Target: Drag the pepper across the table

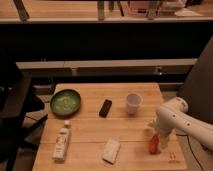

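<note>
The red-orange pepper (pixel 154 143) lies near the front right corner of the light wooden table (pixel 90 130). My gripper (pixel 154 131) comes in from the right on a white arm and sits right over the pepper's far end, several centimetres above the tabletop. The arm's wrist hides part of the pepper.
A green bowl (pixel 65 102) stands at the back left. A black rectangular object (pixel 105 107) and a white cup (pixel 133 102) sit mid-table. A white bottle (pixel 62 141) lies front left, and a white packet (pixel 111 150) front centre. The table's right edge is close to the pepper.
</note>
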Motion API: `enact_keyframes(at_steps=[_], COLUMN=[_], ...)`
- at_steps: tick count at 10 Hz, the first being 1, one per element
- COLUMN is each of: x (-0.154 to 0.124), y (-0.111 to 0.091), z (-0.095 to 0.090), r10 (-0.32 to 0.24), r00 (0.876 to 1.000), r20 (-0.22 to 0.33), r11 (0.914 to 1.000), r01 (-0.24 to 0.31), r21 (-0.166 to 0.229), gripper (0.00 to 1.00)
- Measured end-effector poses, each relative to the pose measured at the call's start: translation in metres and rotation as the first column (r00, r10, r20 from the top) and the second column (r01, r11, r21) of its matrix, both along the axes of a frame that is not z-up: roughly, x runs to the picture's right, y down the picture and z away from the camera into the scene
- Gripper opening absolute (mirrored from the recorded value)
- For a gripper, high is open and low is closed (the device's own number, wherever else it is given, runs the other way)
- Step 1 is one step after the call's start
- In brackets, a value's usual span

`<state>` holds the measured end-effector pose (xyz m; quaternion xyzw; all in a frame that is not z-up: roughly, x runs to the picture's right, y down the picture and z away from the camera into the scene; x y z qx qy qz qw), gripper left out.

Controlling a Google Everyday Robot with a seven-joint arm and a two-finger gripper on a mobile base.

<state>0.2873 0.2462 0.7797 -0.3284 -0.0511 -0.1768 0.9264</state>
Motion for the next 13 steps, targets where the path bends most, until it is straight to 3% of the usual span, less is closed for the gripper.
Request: enact_keyframes(at_steps=[13], x=[-0.0013], y=[0.0093], z=[0.0083], r10=[-0.013], r00=[0.999], r20=[0.033], r11=[0.9997], r01=[0.013], r21=[-0.02], gripper=[0.8])
